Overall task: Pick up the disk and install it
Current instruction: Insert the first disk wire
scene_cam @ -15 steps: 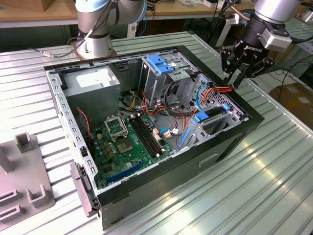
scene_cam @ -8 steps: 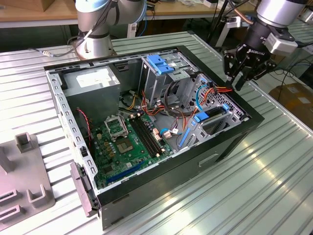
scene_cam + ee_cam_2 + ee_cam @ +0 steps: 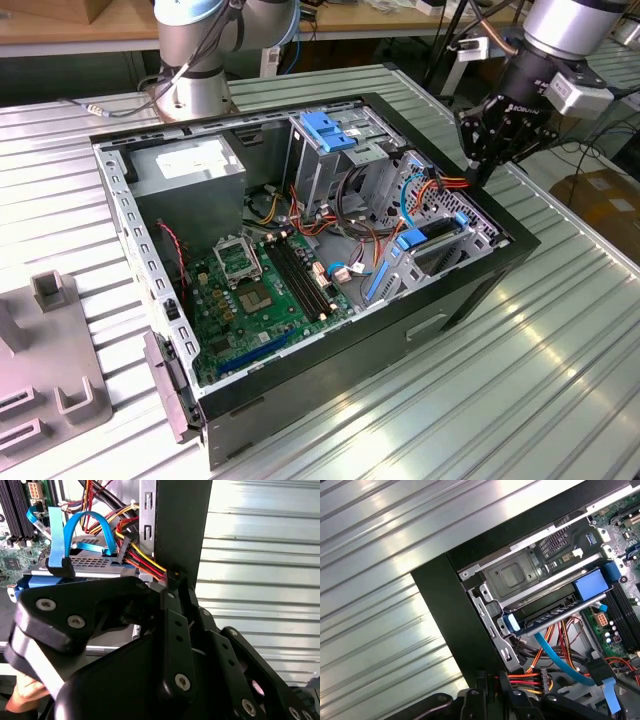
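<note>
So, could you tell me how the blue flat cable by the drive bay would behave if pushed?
Probably floppy: the blue cable arches in a loose loop. Likely light, since it is thin and flat. A push would probably bend it, its black connector anchoring one end.

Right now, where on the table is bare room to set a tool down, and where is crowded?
Bare: the ribbed metal table on the exterior view's right of the black open computer case. Crowded: the case's corner of red and orange cables, with the black gripper near it.
</note>
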Tool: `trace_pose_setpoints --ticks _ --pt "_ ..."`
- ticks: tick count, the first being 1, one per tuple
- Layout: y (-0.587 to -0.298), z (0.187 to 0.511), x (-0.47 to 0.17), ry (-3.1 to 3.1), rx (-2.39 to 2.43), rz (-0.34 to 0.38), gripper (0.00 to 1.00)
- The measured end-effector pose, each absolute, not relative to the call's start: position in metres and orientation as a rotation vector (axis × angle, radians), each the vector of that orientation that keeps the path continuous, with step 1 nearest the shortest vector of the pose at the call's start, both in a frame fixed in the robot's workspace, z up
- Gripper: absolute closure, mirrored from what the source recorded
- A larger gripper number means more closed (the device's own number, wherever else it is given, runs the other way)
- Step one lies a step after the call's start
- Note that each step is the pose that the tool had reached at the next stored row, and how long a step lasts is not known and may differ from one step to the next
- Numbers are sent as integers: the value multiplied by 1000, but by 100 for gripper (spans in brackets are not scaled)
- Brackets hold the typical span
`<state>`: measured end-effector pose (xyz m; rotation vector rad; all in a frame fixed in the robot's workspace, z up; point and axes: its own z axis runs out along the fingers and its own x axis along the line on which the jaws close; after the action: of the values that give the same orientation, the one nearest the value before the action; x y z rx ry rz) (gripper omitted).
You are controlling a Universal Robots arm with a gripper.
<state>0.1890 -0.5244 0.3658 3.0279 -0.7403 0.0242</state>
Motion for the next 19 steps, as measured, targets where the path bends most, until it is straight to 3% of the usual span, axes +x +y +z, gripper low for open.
trace_pose_setpoints --ticks 1,6,8,19 --pt "-524 366 189 -740 3028 24 78" --pt "-524 365 189 -740 3028 24 78" --pt "-524 365 189 -740 3028 24 84" --pt "-524 373 189 -821 3007 23 84"
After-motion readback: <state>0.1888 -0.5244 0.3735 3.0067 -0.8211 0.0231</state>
